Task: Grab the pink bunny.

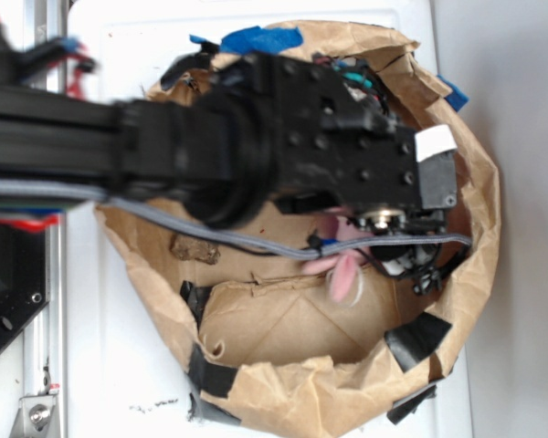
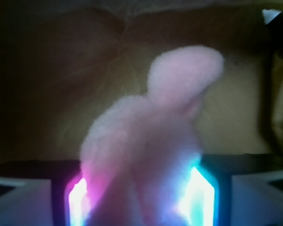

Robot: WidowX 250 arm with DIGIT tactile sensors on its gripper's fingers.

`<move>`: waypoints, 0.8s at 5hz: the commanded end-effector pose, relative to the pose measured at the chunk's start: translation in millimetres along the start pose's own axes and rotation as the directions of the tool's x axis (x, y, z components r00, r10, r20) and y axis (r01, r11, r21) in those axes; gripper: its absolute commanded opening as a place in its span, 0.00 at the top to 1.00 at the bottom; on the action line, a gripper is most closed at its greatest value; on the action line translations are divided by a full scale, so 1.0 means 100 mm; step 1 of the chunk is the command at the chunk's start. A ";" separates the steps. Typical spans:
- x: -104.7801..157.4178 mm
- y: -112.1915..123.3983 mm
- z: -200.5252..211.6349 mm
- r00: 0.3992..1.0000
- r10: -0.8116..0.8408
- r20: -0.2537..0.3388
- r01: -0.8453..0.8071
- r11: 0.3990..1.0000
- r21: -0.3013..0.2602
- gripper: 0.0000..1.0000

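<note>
The pink bunny (image 2: 146, 141), fluffy and pale pink, fills the middle of the wrist view, wedged between the two glowing pads (image 2: 78, 200) of my gripper (image 2: 139, 197). One rounded ear or limb sticks up to the right. From the exterior view, the black gripper (image 1: 393, 242) hangs inside a crumpled brown paper basin, and the bunny's (image 1: 344, 276) long pink ears dangle just below it. The jaws are shut on the bunny. Most of its body is hidden by the gripper in that view.
The brown paper basin (image 1: 479, 210) has high crumpled walls patched with black tape (image 1: 416, 338) and blue tape (image 1: 260, 38). A small brown lump (image 1: 194, 248) lies on its floor at the left. A grey cable (image 1: 219, 233) runs along the arm.
</note>
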State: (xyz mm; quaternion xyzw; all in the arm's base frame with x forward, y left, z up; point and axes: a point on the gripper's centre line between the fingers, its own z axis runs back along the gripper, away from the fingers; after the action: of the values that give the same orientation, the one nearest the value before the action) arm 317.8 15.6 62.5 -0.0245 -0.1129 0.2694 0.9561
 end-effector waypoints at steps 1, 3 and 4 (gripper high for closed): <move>-0.12 0.19 1.05 0.969 -0.245 -0.026 0.243 0.967 -0.078 1.00; 0.00 0.17 1.36 0.851 -0.518 -0.092 0.521 0.853 0.018 1.00; 0.01 0.17 1.37 0.857 -0.510 -0.074 0.514 0.857 0.046 1.00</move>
State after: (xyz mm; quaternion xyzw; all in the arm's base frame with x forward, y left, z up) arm 272.2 22.1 172.9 0.0279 -0.0459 0.0126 0.9985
